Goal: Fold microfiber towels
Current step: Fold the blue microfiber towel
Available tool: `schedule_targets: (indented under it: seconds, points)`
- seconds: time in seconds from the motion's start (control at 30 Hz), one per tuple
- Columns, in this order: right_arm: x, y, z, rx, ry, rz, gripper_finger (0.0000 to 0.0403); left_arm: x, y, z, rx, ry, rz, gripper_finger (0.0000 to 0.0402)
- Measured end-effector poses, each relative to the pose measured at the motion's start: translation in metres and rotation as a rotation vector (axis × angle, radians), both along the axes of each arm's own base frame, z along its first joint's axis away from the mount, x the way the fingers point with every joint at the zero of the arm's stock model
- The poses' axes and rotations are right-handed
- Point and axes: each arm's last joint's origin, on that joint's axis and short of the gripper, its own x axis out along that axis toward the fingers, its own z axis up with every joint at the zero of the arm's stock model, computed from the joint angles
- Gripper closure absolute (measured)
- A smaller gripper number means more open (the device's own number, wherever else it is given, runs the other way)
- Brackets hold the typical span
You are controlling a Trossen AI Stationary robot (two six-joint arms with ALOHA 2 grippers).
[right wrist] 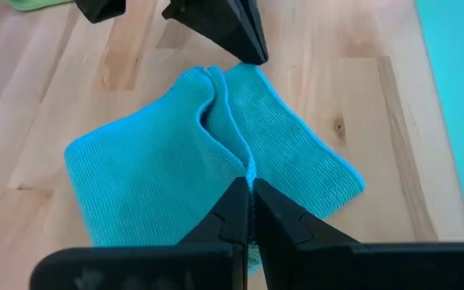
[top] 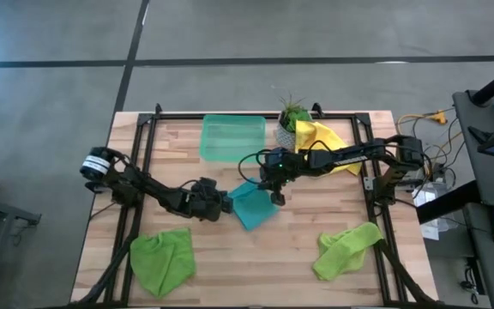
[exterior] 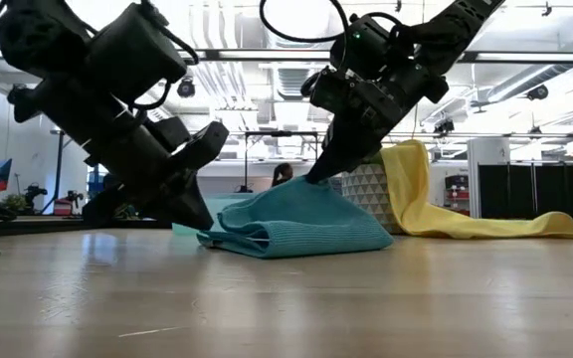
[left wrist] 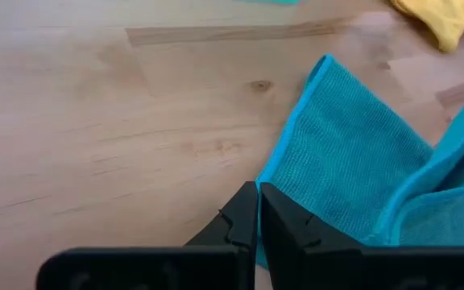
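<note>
Two hands (top: 229, 204) (top: 277, 198) pinching teal towel (top: 252, 206) edges

Grey concrete floor (top: 50, 34); ceiling strip lights (exterior: 296, 55); possibly dark cabinets (exterior: 510, 189).

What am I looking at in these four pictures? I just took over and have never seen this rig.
It is a two-armed robot at a wooden table. One picture looks straight down, one looks level across the tabletop, and two come from cameras on the wrists. The left gripper and the right gripper each have their jaws shut on the teal-blue towel, the left at one edge, the right pinching up a ridge of cloth. Also on the table: two lime green towels, a yellow towel draped against a small potted plant, and a translucent green tray.
</note>
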Motion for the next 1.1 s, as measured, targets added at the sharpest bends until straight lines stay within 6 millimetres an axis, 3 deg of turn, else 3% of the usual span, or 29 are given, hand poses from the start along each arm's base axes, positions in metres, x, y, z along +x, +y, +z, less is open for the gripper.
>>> schedule_targets:
  seconds: [0.2, 0.47, 0.8, 1.1]
  points:
    - [0.007, -0.001, -0.003, -0.006, -0.036, -0.001, 0.0394, 0.002, -0.001, 0.002, -0.016, -0.009, -0.01, 0.0401]
    - [0.037, -0.012, -0.028, 0.01, 0.057, -0.02, 0.0394, 0.003, -0.003, 0.003, -0.028, -0.024, -0.021, 0.0401]
    - [0.059, -0.026, -0.011, -0.021, 0.005, -0.034, 0.0394, 0.0, -0.009, 0.006, -0.018, -0.023, -0.06, 0.0402]
    - [0.079, -0.032, -0.025, -0.013, 0.024, -0.058, 0.0393, 0.0, -0.01, 0.006, -0.005, -0.013, -0.079, 0.0402]
